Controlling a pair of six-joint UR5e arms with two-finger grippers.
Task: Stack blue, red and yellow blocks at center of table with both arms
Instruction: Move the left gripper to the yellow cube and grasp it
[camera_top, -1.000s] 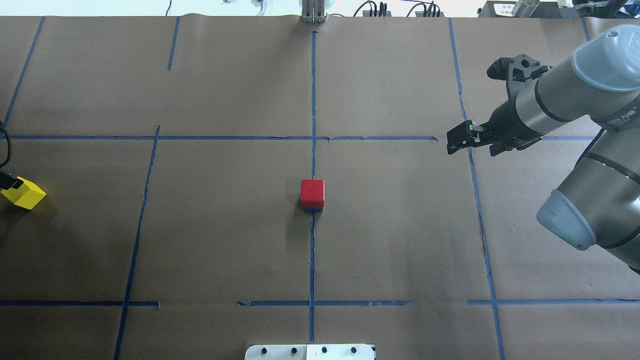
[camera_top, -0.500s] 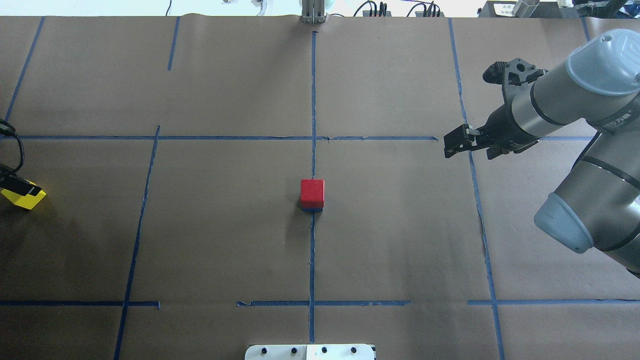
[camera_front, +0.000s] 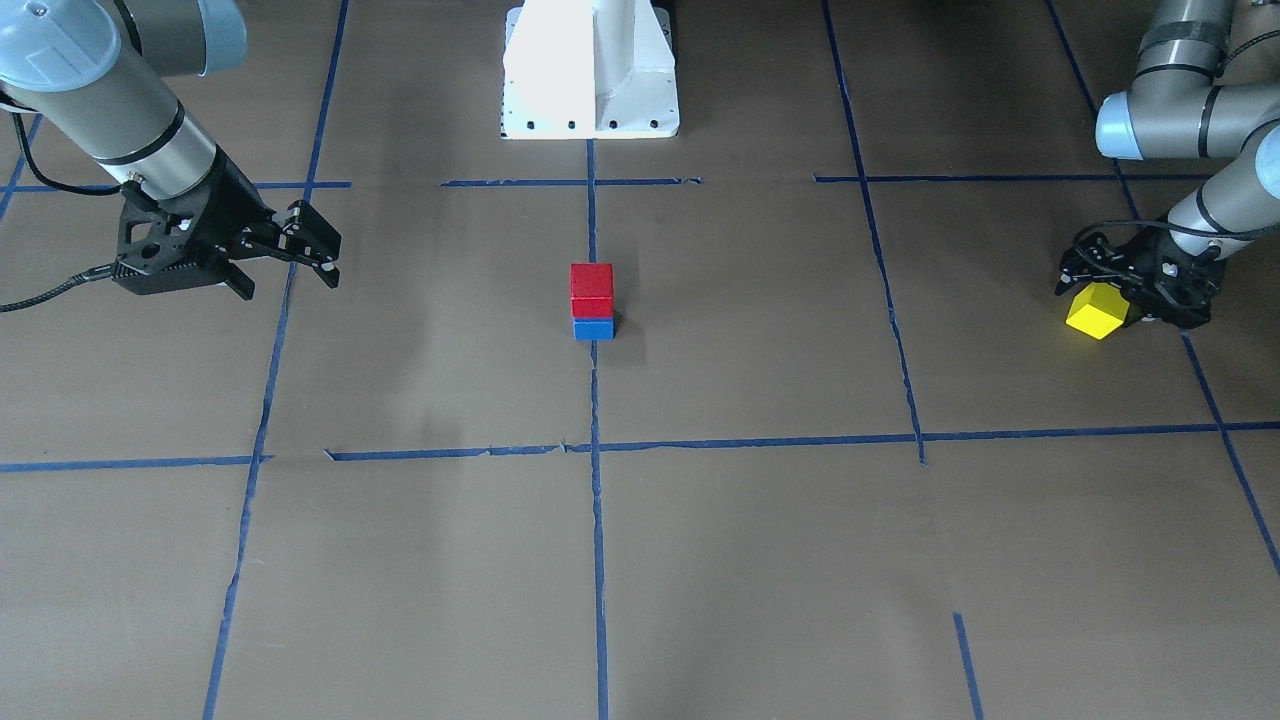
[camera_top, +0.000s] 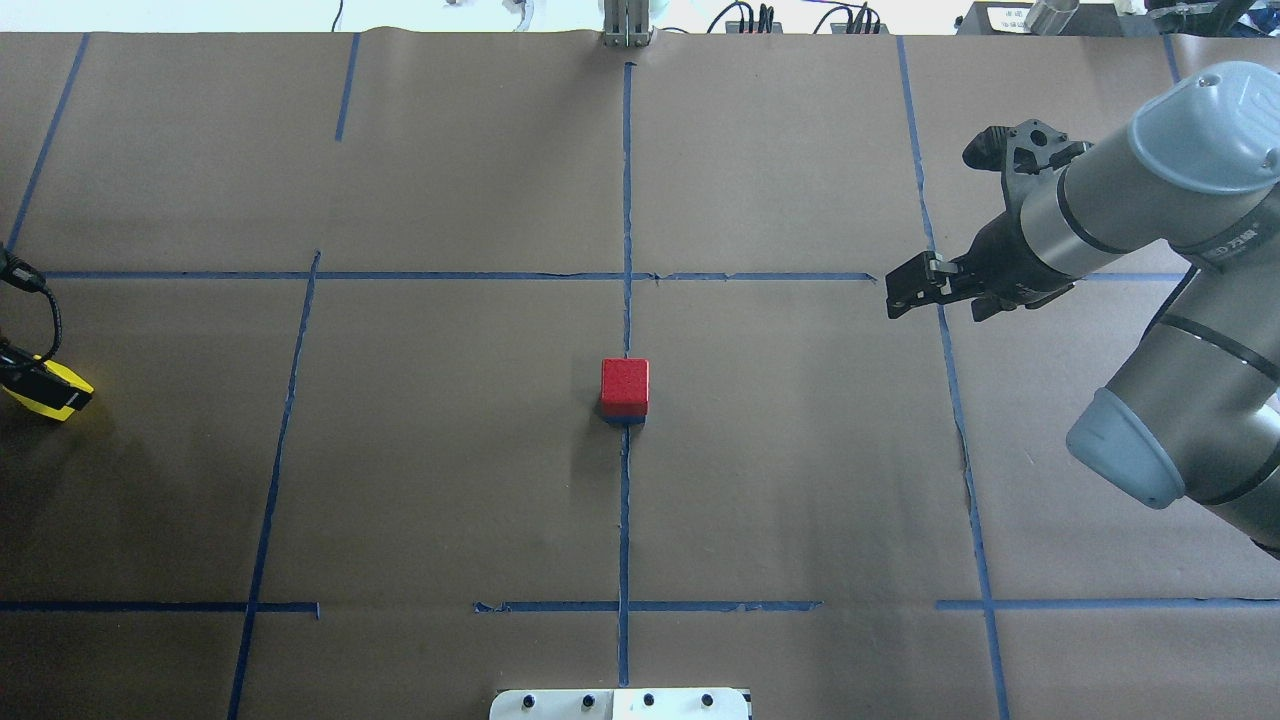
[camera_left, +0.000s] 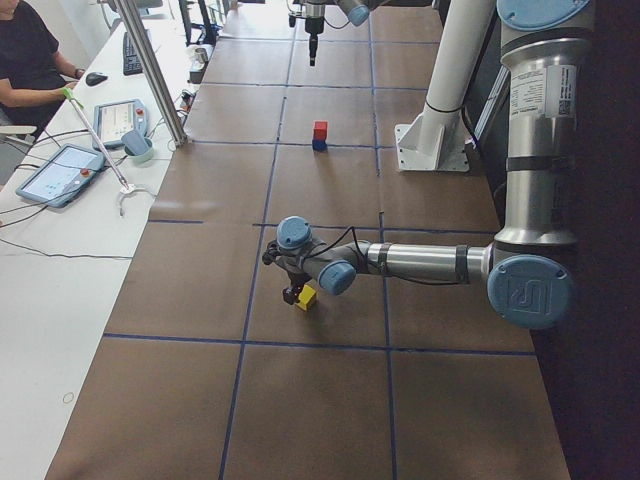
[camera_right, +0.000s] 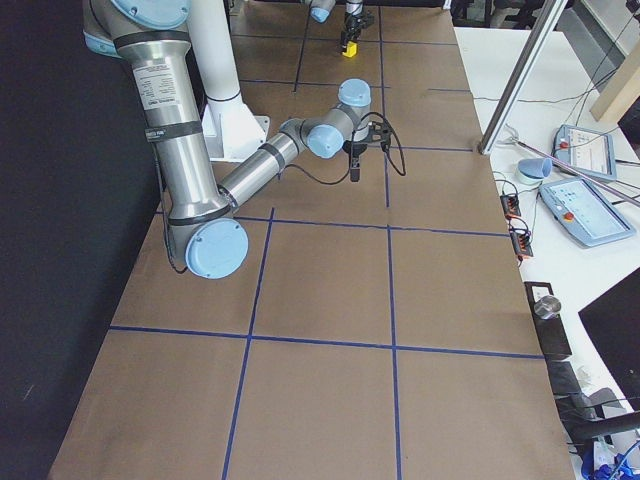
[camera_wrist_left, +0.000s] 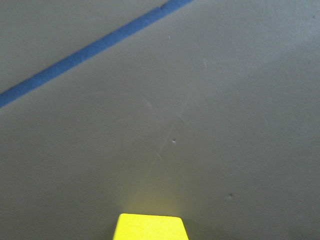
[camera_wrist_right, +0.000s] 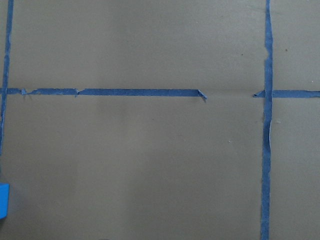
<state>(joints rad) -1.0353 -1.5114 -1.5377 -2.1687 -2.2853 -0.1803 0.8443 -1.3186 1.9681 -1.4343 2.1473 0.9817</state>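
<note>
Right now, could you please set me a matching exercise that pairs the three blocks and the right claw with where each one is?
Things:
1. red block
2. blue block
3. yellow block
4. right claw

Places or states:
A. at the left claw, far from the centre
B. at the centre, underneath
C. open and empty, off to one side
D. at the centre, on top

Pairs: 1-D, 2-B, 3-A, 4-C.

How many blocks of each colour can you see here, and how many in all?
Red block: 1
Blue block: 1
Yellow block: 1
Total: 3
</note>
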